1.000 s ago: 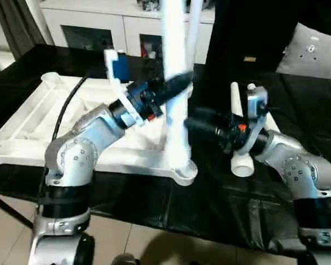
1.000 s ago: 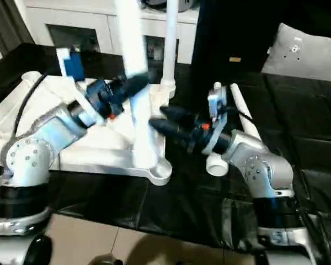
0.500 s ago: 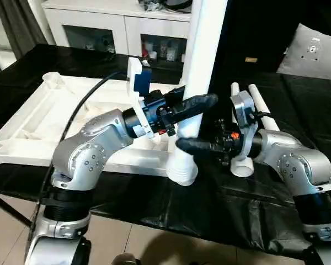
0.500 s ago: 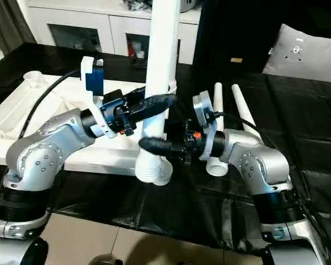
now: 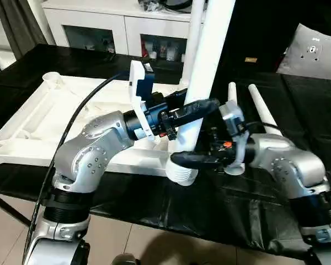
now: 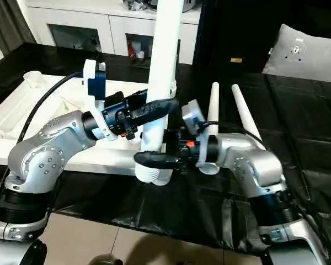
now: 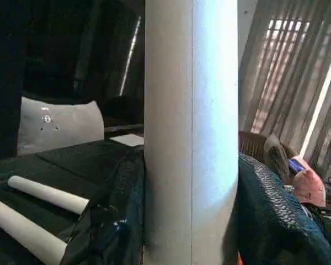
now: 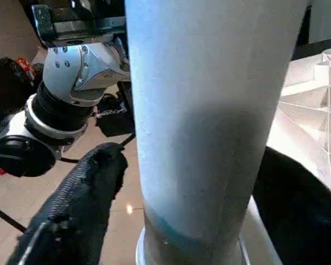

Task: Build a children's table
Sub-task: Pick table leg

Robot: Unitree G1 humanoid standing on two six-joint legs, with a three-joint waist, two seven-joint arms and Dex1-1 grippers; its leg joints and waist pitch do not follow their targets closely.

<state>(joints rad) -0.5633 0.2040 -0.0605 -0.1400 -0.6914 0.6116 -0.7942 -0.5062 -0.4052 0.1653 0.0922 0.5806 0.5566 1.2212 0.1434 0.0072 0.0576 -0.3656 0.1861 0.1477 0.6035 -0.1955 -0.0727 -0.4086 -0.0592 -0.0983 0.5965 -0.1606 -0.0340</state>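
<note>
Forearms of silver reach in from both sides and meet at one upright white leg (image 5: 205, 83), which is held over the near corner socket (image 5: 181, 175) of the overturned table top (image 5: 55, 118). The left arm bends at the elbow and runs across above the top's near rim, its wrist turned so the left gripper (image 5: 194, 113) lies roughly level, black fingers (image 5: 196, 109) wrapped about the leg partway up and clamped on it. In the left wrist view the leg (image 7: 191, 132) fills the space between the two dark fingers with no gap on either side. The right arm comes in lower, forearm angled toward the same leg, and the right gripper (image 5: 196, 152) spreads wide around the leg's base just above the socket; one finger (image 5: 188, 160) curves in front of it. From the right wrist view that finger (image 8: 77, 199) seems to stand a little off the leg (image 8: 209, 116), though I cannot be sure whether the other one touches. A second leg (image 6: 171, 77) stands upright behind the held one, at the top's far corner. Two more legs (image 5: 262, 107) lie side by side on the black-covered work surface (image 5: 209, 215), just beyond the right wrist. Behind the table top stands a white cabinet (image 5: 116, 27) with glass doors.
</note>
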